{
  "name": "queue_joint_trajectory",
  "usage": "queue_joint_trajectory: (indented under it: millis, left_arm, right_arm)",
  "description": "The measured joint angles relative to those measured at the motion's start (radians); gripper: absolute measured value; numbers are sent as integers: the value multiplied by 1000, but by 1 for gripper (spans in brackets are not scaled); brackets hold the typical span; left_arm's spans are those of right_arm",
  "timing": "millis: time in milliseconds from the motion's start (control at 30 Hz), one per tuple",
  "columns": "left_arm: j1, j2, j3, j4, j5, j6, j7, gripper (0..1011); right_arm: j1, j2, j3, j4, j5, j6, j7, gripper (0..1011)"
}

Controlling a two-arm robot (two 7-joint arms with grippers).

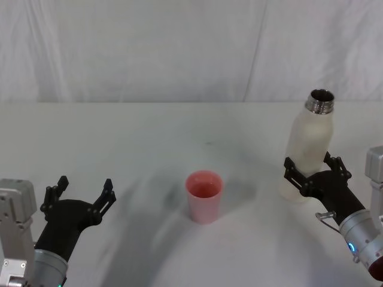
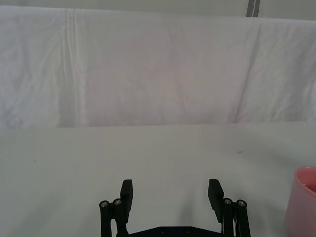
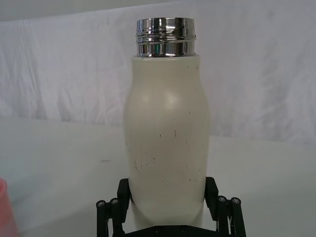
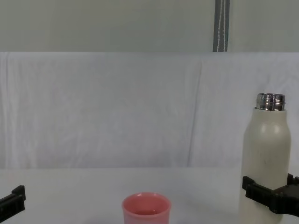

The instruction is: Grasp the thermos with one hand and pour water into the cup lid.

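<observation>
We see the thermos [image 1: 309, 149] standing upright on the white table [image 1: 149, 137], to the right of the cup lid [image 1: 204, 195]. Our right gripper [image 1: 316, 173] clamps its lower body. Left of the cup lid, our left gripper [image 1: 81, 196] hangs with jaws apart.

No readable text, label or number shows anywhere.
</observation>
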Motion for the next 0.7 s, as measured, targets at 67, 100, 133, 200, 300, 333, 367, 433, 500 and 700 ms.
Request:
queue_joint_trajectory:
  millis: [67,100,133,200,300,333,367,433,500,700]
  left_arm:
    - [0,0,0,0,0,0,0,1001]
    - [0,0,0,0,0,0,0,1001]
    - [0,0,0,0,0,0,0,1001]
    - [0,0,0,0,0,0,0,1001]
    - [0,0,0,0,0,0,0,1001]
    - [0,0,0,0,0,0,0,1001]
    - [0,0,0,0,0,0,0,1001]
    - [0,0,0,0,0,0,0,1001]
    - [0,0,0,0,0,0,0,1001]
    - [0,0,0,0,0,0,0,1001]
  right_arm:
    - [0,0,0,0,0,0,0,942]
    - [0,0,0,0,0,0,0,942]
    - [0,0,0,0,0,0,0,942]
    - [-1,0,0,0,0,0,0,940]
    - [-1,0,0,-1,0,0,0,940]
    - [-1,0,0,-1,-1,0,0,940]
    - [-1,0,0,-1,-1,0,0,940]
    - [-1,0,0,-1,-1,0,0,940]
    - [-1,0,0,-1,-1,0,0,940]
    - [-2,0,0,-2,-1,1,0,940]
